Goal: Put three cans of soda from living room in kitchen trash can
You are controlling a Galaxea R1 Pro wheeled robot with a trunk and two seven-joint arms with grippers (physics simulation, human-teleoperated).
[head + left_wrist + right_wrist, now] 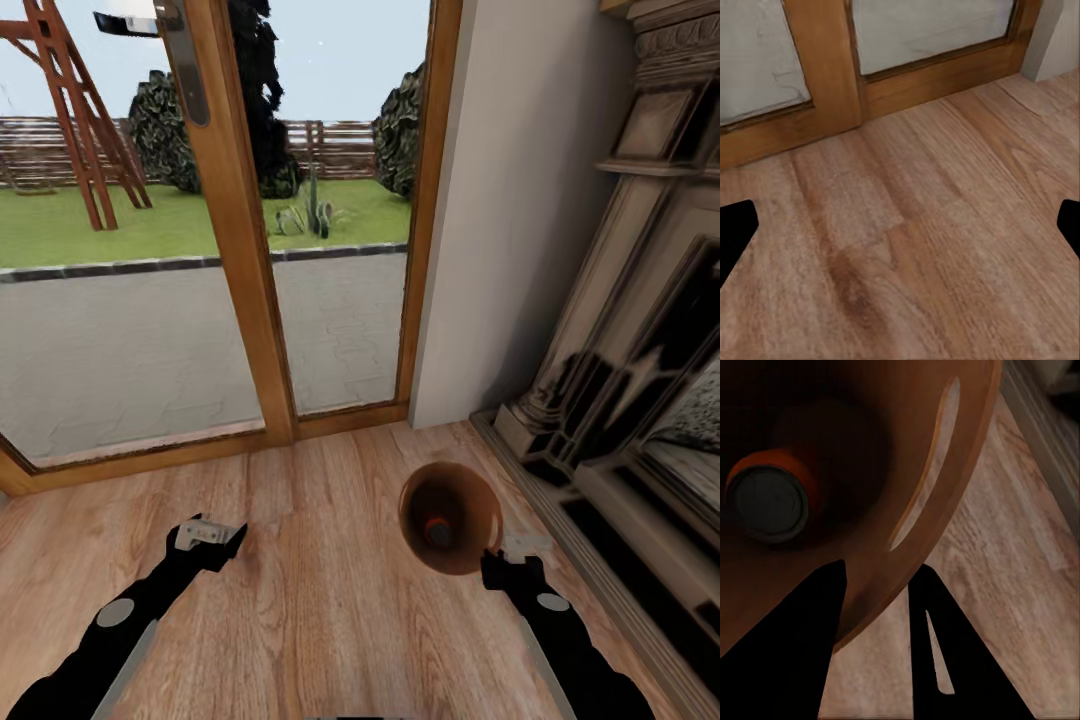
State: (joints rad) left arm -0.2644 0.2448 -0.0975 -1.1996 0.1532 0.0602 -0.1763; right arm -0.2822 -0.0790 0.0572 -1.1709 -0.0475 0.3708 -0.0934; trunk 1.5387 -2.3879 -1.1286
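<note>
Pinched the bin (967,450) by its wall with the right gripper (877,577): one finger inside, the other outside, closed across the rim just below the slot handle. Seen from the head, sat right gripper (500,560) at the near right edge of the bin (404,512), touching it, with the mouth facing up toward the camera. Could not tell whether the bin rested on the floor (320,620) or hung just clear of it.

Lay inside, at the bottom, an orange can (769,502), end-on to the wrist camera, its long axis running along the bin's own axis, down and away from the gripper. Showed as an orange patch deep in the dark interior from the head too (437,530).

Hung well apart on the other side the left gripper (215,535), spread wide with nothing between the fingers (900,232), over bare planks.

Stood beyond the bin the wood-framed glass doors (240,300), and to the right a fireplace (640,350), very near the right arm.

Turned the coming move, by judgement, on that single grip: bin on the right arm, load low and ahead of the fingers, rim the only hold. Called for keeping the mouth upward, or risked the can rolling out, and for care with the fireplace close on the right.
</note>
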